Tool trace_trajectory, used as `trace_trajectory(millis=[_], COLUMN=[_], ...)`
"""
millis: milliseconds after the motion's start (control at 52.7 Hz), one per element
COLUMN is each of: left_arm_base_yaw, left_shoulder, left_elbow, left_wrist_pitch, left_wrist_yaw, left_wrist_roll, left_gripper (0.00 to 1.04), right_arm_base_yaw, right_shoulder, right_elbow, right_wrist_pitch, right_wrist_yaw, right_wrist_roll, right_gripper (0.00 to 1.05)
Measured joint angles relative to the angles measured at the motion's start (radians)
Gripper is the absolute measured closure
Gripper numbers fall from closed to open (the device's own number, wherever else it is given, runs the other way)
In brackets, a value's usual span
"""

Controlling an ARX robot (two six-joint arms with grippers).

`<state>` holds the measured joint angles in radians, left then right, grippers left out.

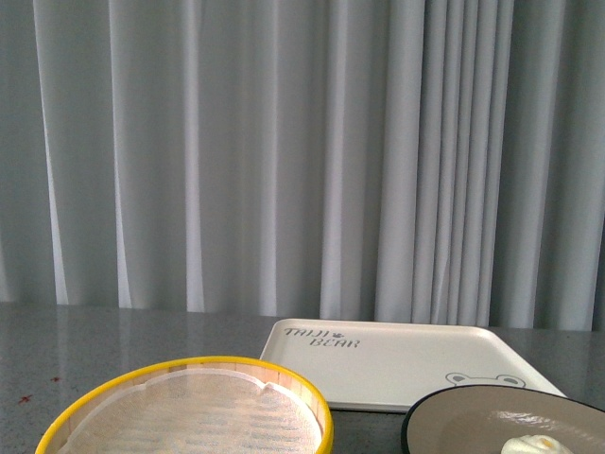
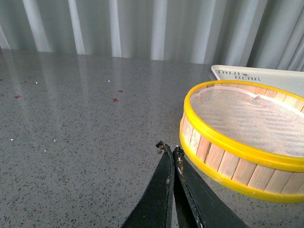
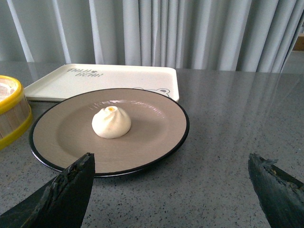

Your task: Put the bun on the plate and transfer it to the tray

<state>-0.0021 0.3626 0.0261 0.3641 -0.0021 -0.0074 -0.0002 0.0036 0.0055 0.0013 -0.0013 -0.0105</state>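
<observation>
The left gripper (image 2: pixel 169 148) is shut tight, its two black fingers pressed together with nothing between them. It sits low over the grey speckled tabletop (image 2: pixel 71 142), just beside the wooden wall of the bamboo steamer (image 2: pixel 223 156). The steamer is round with a yellow rim and has a thin white sheet lying inside it. A few tiny red marks (image 2: pixel 115 99) show on the tabletop farther out. The right gripper (image 3: pixel 170 159) is wide open, with one dark finger on each side and nothing held. It is close to the near edge of the plate (image 3: pixel 156 128). The plate is big and round, beige inside with a black rim, and it lies flat on the tabletop. The bun (image 3: pixel 111 122) sits on the plate, a bit off from the middle, with no gripper touching it. It is small, white and round, with a yellowish twist on top. In the front view the plate is in the lower right corner of the frame, and only the top of the bun peeks up at the bottom edge. The cream tray (image 3: pixel 118 78) lies just behind the plate, with grey letters and a little bear face printed on it. The steamer fills the lower left of the front view. Pale grey curtains (image 1: pixel 302 142) hang behind the tabletop.
</observation>
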Motion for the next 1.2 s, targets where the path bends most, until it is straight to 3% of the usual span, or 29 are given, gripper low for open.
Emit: trace_trajectory(millis=[531, 607, 873, 968, 1196], left_arm_base_yaw=[0.0, 0.0, 0.0, 0.0, 0.0], left_shoulder=[-0.195, -0.327, -0.359, -0.359, -0.359], left_elbow=[0.0, 0.0, 0.0, 0.0, 0.0], left_wrist_pitch=[-0.193, -0.354, -0.364, -0.364, -0.364], left_wrist_yaw=[0.0, 0.002, 0.002, 0.002, 0.002], left_wrist_roll=[0.0, 0.0, 0.0, 0.0, 0.0], left_gripper=[1.01, 1.01, 1.01, 0.85, 0.3], right_arm_base_yaw=[0.0, 0.0, 0.0, 0.0, 0.0], right_shoulder=[0.0, 0.0, 0.0, 0.0, 0.0], right_elbow=[0.0, 0.0, 0.0, 0.0, 0.0], right_wrist_pitch=[0.0, 0.0, 0.0, 0.0, 0.0], right_wrist_yaw=[0.0, 0.0, 0.0, 0.0, 0.0], right_wrist_roll=[0.0, 0.0, 0.0, 0.0, 0.0], right_gripper=[0.09, 0.09, 0.09, 0.09, 0.09])
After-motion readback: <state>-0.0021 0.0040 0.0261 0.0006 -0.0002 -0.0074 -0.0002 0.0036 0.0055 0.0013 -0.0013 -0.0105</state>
